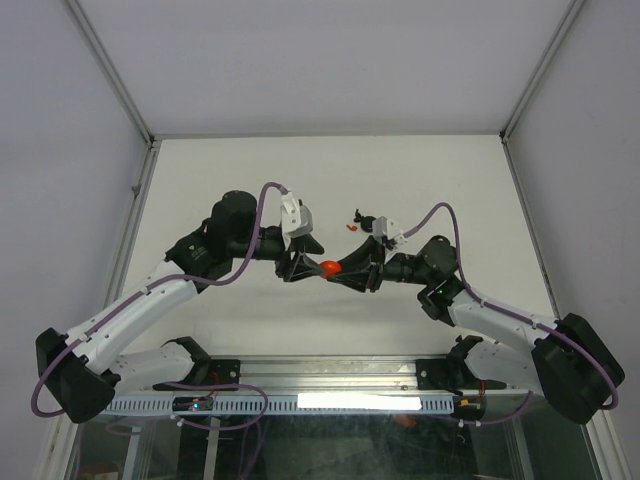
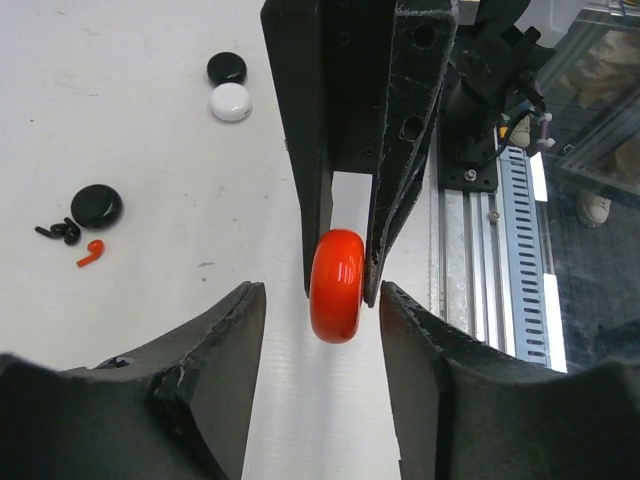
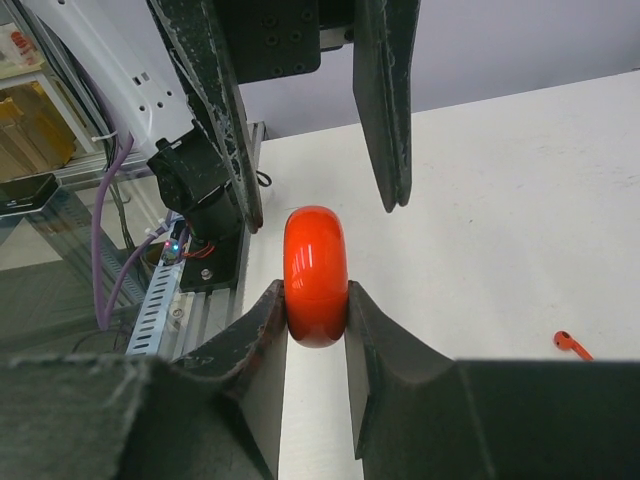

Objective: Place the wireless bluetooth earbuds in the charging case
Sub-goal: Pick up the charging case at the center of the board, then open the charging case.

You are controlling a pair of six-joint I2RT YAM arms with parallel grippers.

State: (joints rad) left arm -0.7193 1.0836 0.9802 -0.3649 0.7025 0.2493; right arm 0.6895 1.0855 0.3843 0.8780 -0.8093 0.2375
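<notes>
Right gripper (image 3: 316, 300) is clamped on a glossy red round plastic case (image 3: 316, 262), one finger pressed flat on each face. The case is held on edge, at the centre of the top view where the two arms meet over the white bench (image 1: 250, 180).

Left gripper (image 2: 322, 300) faces it head-on with its jaws partly spread. One finger stands on either side of the red case with a gap on both sides. No contact, nothing held.

Earbuds, left wrist view, middle left of frame:
- A small red short-stemmed plastic earbud (image 2: 91, 252) lies on the bench, just beside a huddle of small black earbuds (image 2: 60, 232) whose count is unclear.
- A black round puck (image 2: 96, 205) sits near them.
- All are well apart from both grippers.

Upper left, same view: a second black puck (image 2: 227, 68) sits just beside a white puck (image 2: 231, 102).

Right wrist view, lower right: a red earbud lies on the bench. It is the same one.
</notes>
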